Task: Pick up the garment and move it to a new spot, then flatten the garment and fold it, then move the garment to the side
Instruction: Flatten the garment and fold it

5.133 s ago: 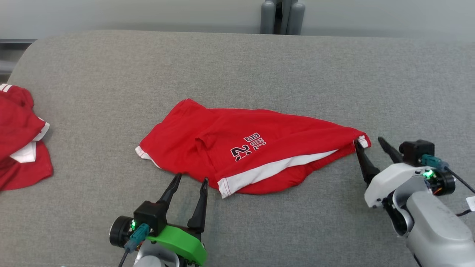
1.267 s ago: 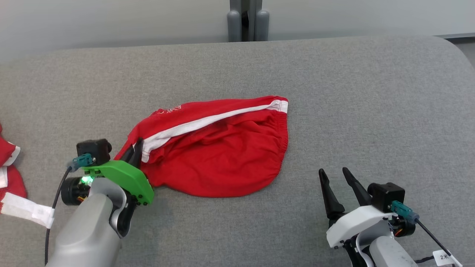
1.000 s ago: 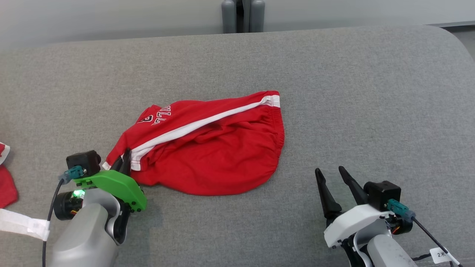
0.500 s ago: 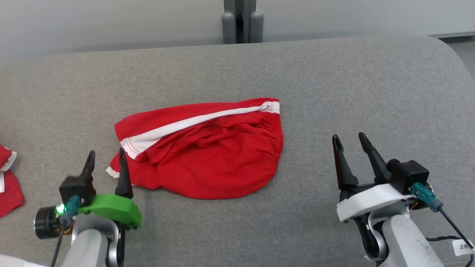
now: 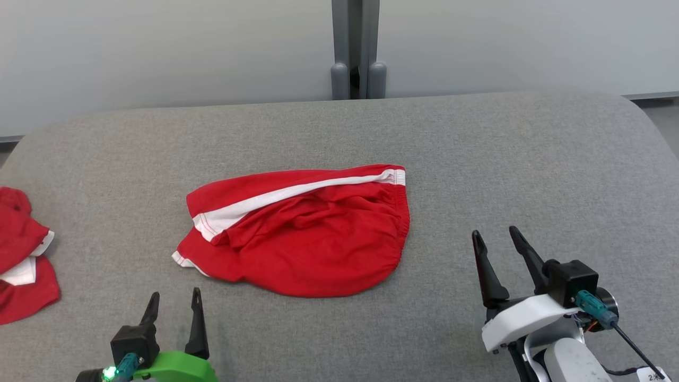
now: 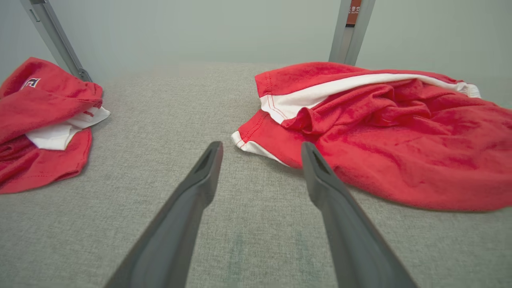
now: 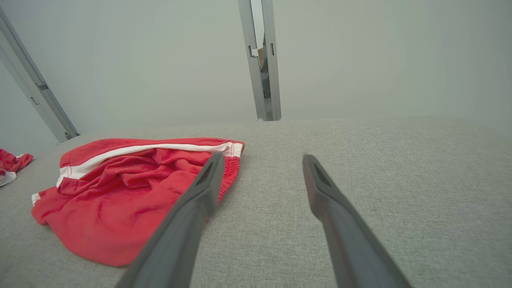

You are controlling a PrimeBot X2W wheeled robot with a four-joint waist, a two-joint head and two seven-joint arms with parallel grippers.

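Note:
The garment (image 5: 302,233), red shorts with a white side stripe, lies folded over and rumpled in the middle of the grey padded table (image 5: 504,159). Its hem corner (image 6: 244,142) points toward my left gripper (image 5: 175,298), which stands open near the front edge, apart from the cloth, with nothing between its fingers (image 6: 202,176). My right gripper (image 5: 495,236) is open too, to the right of the shorts' waistband (image 7: 230,168) and clear of it. The garment (image 7: 120,192) fills the left of the right wrist view.
A second red and white garment (image 5: 21,254) lies bunched at the table's left edge, also seen as a heap (image 6: 44,120) in the left wrist view. A grey metal post (image 5: 354,48) stands behind the table's far edge against a pale wall.
My left gripper has let go of the garment's hem corner, opened, and drawn back toward the front edge. The shorts now lie loose. The camera has tilted, shifting the whole picture.

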